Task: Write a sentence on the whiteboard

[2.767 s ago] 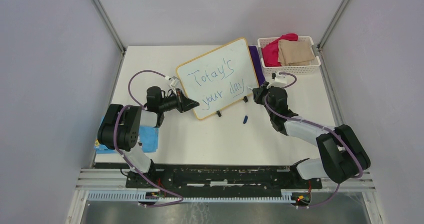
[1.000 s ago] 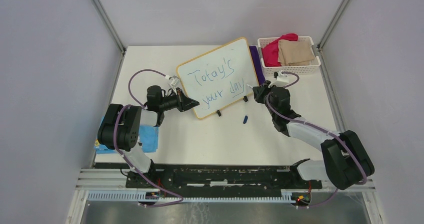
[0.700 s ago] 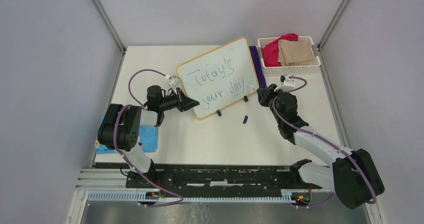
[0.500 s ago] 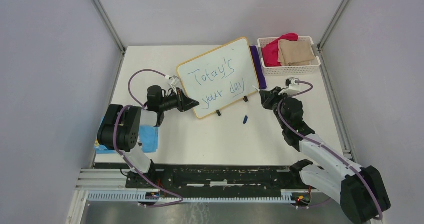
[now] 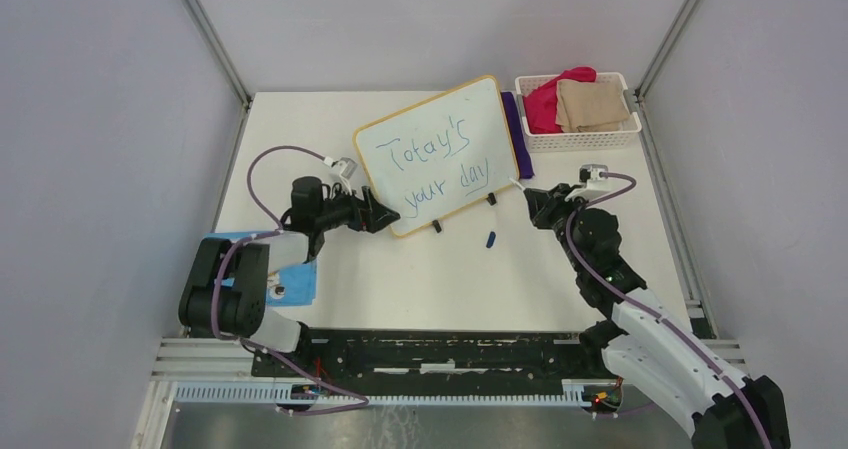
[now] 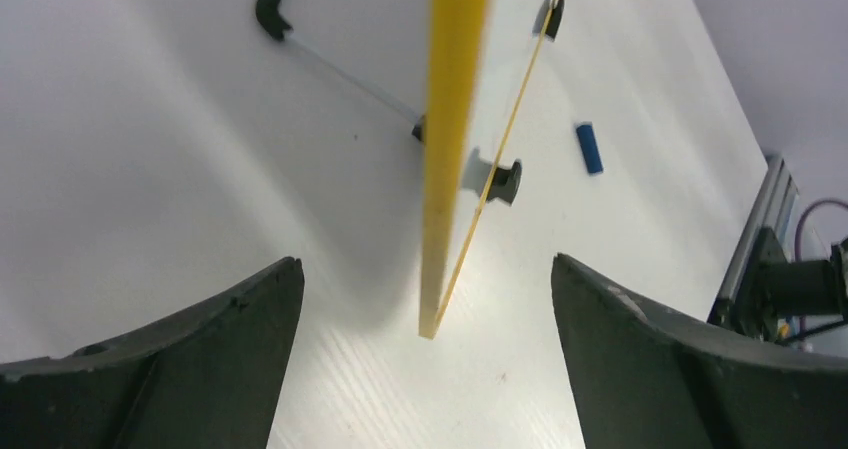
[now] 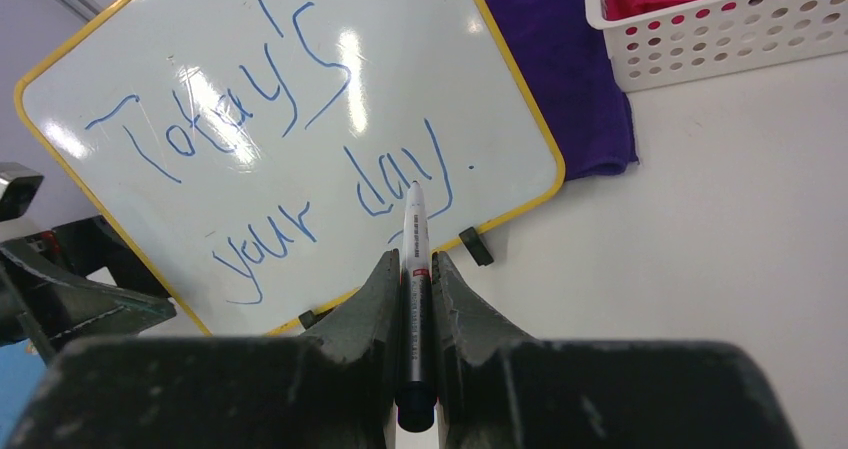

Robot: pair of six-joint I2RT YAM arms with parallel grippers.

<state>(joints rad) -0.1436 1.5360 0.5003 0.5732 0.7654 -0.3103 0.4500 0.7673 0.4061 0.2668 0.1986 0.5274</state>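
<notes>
The sentence [image 7: 285, 159] on the whiteboard [image 5: 437, 154] reads "Totay's your day." in blue, in two slanted lines. The print on the marker [image 7: 414, 229] is too small to read. A second ago the left tool [image 6: 425, 264] was pinching the board's 7 o'clock corner. Now its jaws gape wide to either side of that edge, clear of it. The right tool [image 7: 415, 257] has drawn back toward 4 o'clock, clamped on the marker with its tip aimed at the board. The board stands at 12 o'clock on the worktop [image 5: 400, 269].

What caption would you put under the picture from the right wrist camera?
The right gripper holds a marker aimed at the whiteboard, whose blue sentence reads "Totay's your day".
</notes>
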